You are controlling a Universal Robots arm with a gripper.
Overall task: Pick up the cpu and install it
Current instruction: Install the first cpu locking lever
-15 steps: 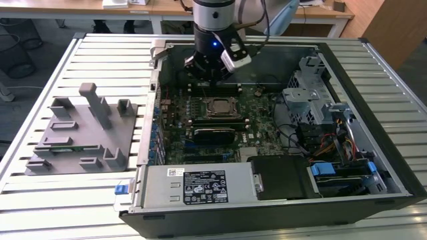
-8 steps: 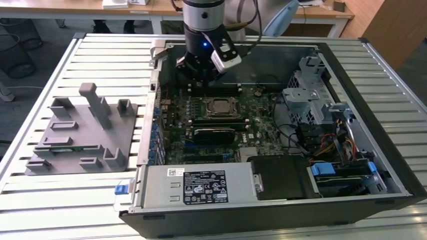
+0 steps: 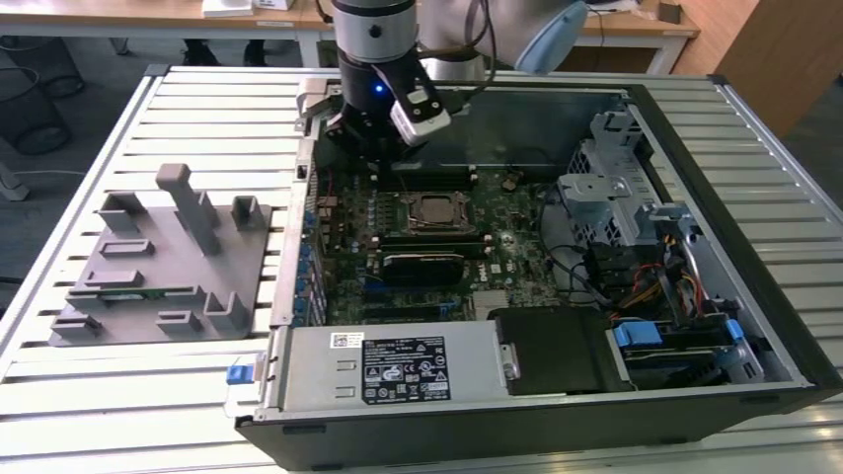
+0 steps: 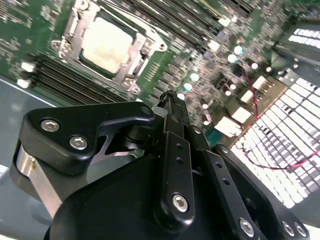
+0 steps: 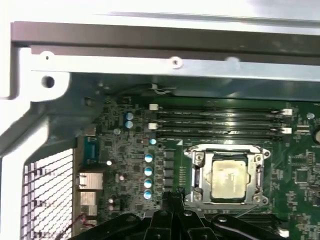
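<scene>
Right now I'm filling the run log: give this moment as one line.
cpu: seated in motherboard socket | gripper: shut, empty, above board beside socket | grey tray: outside case, exterior view's left

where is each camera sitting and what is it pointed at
Exterior view: off the arm, above the table, looking down at the open computer case, grey tray and arm, gripper inside the case.
First wrist view: on the arm, facing the motherboard; gripper at the edge.
Second wrist view: on the arm, looking along the gripper at the board.
Shared: all three show the cpu seated in its socket.
</scene>
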